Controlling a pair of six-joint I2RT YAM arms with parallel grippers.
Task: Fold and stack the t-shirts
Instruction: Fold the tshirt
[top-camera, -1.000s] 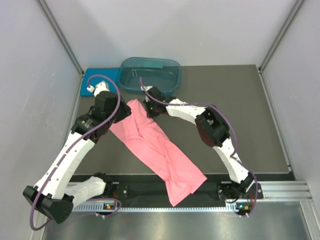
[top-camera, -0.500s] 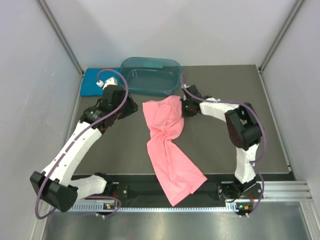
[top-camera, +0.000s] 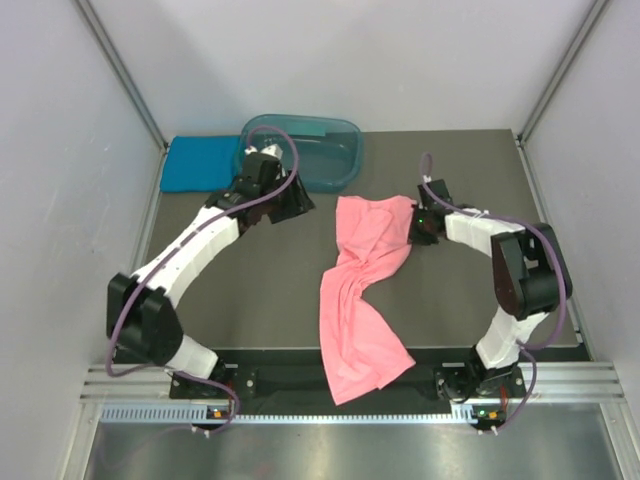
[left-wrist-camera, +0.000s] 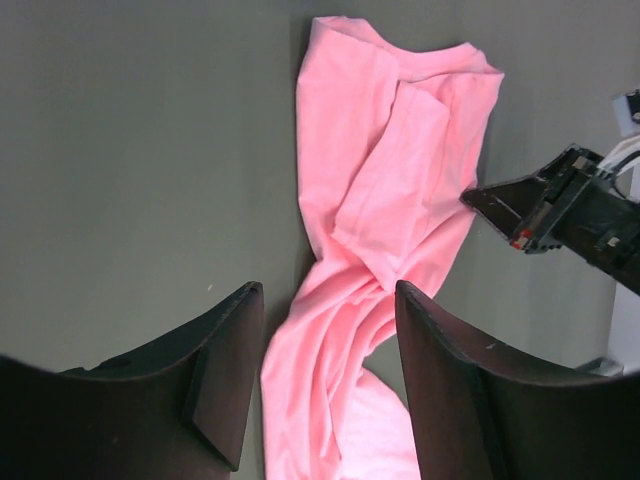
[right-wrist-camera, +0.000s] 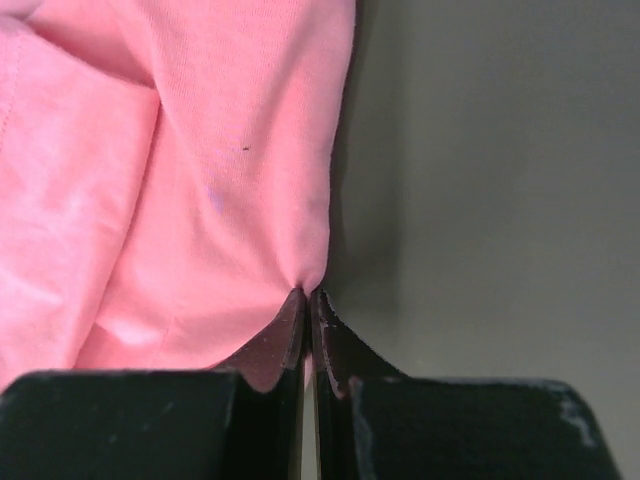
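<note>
The salmon-pink t-shirt (top-camera: 362, 280) lies crumpled in a long strip, from mid-table down over the near edge. My right gripper (top-camera: 416, 228) is shut on the right edge of its far end, and in the right wrist view the closed tips (right-wrist-camera: 308, 292) pinch the pink t-shirt (right-wrist-camera: 200, 180). My left gripper (top-camera: 297, 203) hovers open and empty just left of the shirt's far end, in front of the tub. From the left wrist, its open gripper (left-wrist-camera: 328, 292) frames the pink t-shirt (left-wrist-camera: 400, 170). The teal-blue t-shirt (top-camera: 200, 163) lies folded at the back left.
A dark teal see-through tub (top-camera: 318, 150) stands at the back, right behind the left wrist. Grey walls close in the table on three sides. The black rail (top-camera: 300, 378) with the arm bases runs along the near edge.
My right gripper has dragged the pink t-shirt's far end to the right, from under the tub toward mid-right. The left arm has swung right and back, now beside the tub.
</note>
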